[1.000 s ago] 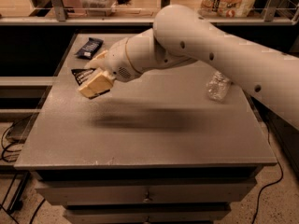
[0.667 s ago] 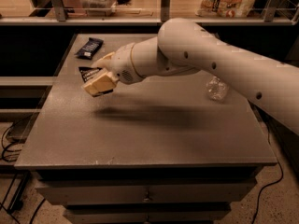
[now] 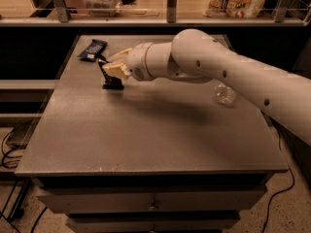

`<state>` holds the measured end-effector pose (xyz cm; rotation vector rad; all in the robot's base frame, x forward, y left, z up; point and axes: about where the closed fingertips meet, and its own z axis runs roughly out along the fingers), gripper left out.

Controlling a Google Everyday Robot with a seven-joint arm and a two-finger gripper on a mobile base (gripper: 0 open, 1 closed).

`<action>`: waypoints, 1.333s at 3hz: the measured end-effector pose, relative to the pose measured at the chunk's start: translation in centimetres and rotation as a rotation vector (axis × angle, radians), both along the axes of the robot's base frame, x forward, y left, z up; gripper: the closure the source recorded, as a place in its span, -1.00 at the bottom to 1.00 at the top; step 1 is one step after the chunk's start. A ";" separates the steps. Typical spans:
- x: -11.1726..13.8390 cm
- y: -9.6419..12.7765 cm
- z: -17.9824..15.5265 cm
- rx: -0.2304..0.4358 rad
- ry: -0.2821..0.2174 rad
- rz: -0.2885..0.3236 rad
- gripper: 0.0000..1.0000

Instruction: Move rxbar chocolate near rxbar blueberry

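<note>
The gripper [image 3: 112, 71] caps the arm's [image 3: 233, 76] narrow end above the far left part of the table [image 3: 146, 144], clamped on the rxbar chocolate [image 3: 112, 82]. Its fingers [image 3: 116, 70] are short, blunt, cream-yellow wedges, a shade warmer than everything behind them. Directly behind the gripper comes a stubby off-white wrist [image 3: 141, 62] made of ringed cylindrical segments with thin seams between them. Behind that the shell swells into a smooth, rounded, bulbous joint, then runs on as a long, thick, matte off-white tube. Three small dark round recesses [image 3: 224, 73], like screw holes, dot this casing.
</note>
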<state>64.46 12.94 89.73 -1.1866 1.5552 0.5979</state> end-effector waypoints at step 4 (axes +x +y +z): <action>5.6 1.2 2.2 0.126 -0.095 -0.130 1.00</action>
